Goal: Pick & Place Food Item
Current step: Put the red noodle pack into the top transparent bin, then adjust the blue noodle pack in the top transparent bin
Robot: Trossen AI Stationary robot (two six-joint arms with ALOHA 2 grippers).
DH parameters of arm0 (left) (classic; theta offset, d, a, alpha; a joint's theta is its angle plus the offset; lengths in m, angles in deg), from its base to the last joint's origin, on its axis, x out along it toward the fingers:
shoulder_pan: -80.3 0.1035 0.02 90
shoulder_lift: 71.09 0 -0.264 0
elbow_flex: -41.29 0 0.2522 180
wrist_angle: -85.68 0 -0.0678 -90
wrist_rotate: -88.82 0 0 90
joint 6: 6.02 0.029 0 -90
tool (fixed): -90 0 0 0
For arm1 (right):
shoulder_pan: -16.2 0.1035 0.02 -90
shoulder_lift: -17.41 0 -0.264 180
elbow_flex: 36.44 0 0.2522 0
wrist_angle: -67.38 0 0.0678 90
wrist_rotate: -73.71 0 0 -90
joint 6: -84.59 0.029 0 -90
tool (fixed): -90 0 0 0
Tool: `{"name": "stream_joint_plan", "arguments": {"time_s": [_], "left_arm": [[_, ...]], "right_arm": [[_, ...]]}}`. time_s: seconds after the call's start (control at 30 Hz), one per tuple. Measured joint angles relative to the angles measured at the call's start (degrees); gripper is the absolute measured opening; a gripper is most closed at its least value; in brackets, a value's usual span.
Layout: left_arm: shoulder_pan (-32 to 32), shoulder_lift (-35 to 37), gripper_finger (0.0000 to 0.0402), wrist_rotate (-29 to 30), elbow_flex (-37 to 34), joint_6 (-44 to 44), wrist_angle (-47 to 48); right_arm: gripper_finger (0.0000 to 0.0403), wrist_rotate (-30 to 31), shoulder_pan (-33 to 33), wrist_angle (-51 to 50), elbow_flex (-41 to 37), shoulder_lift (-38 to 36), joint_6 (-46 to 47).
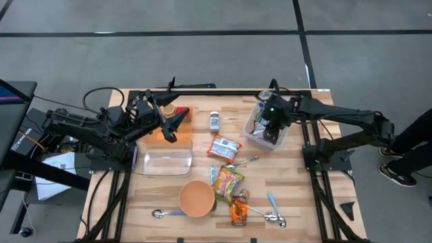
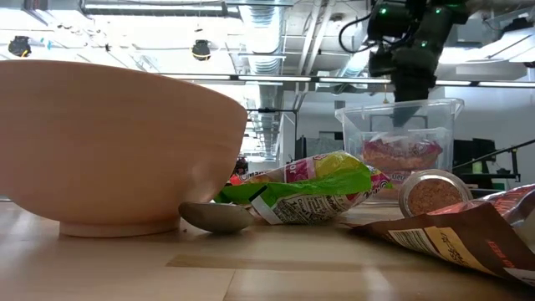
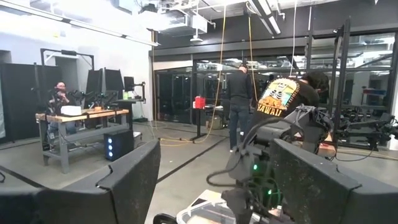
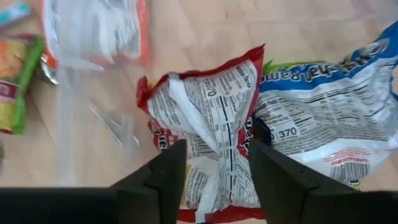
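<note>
Hovering over the clear bin (image 1: 264, 132) at the bench's (image 1: 297, 202) far right, the right gripper (image 4: 216, 163) stands parted, releasing the red packet (image 4: 208, 124) inside it; left gripper (image 1: 170, 125) waits open

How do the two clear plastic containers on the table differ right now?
The clear container under the right tool holds food packets, a red-edged one and a blue-and-white one; the clear container near the left tool looks empty. The right one is squarish, the left one wider. Both are transparent and open-topped.
</note>
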Motion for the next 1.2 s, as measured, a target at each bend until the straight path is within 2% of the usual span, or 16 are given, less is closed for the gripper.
{"name": "stream_joint_plan", "arguments": {"time_s": [0.1, 0.2, 0.3, 0.43, 0.5, 0.73, 0.87, 1.0, 1.2], "left_arm": [[0.00, 0.00, 0.0296, 0.00, 0.00, 0.00, 0.00], [0.00, 0.00, 0.0296, 0.00, 0.00, 0.00, 0.02], [0.00, 0.00, 0.0296, -0.02, 0.00, 0.00, 0.02], [0.00, 0.00, 0.0296, -0.02, 0.00, -0.11, 0.04], [0.00, 0.00, 0.0296, -0.02, 0.00, -0.90, 0.04], [0.00, 0.00, 0.0296, 0.20, 0.00, -1.05, 0.07], [0.32, 0.00, 0.0296, 0.59, 0.00, -1.05, 0.09], [1.10, 0.00, 0.0296, 0.61, 0.00, -1.05, 0.08], [1.70, 0.00, 0.0296, 0.61, 0.00, -1.05, 0.07]], "right_arm": [[0.0185, -0.07, -0.91, 0.10, 0.00, -1.12, 0.57], [0.0170, 0.35, -2.08, 1.00, -0.27, 0.10, -0.37], [0.0119, -0.30, -2.93, 2.09, -1.47, 2.27, -0.88], [0.0027, -3.71, -3.24, 2.79, -3.31, 5.28, -2.44], [0.0010, -5.13, -3.19, 3.97, -3.92, 6.17, -2.90], [0.0032, -5.22, -3.79, 4.99, -4.14, 5.01, -1.79], [0.0024, -4.91, -5.34, 5.83, -3.27, 0.86, 0.20], [0.0010, -1.77, -8.30, 7.73, -3.08, -2.41, 2.53], [0.0002, -2.08, -13.71, 6.87, -3.08, -0.10, 1.76]]}}
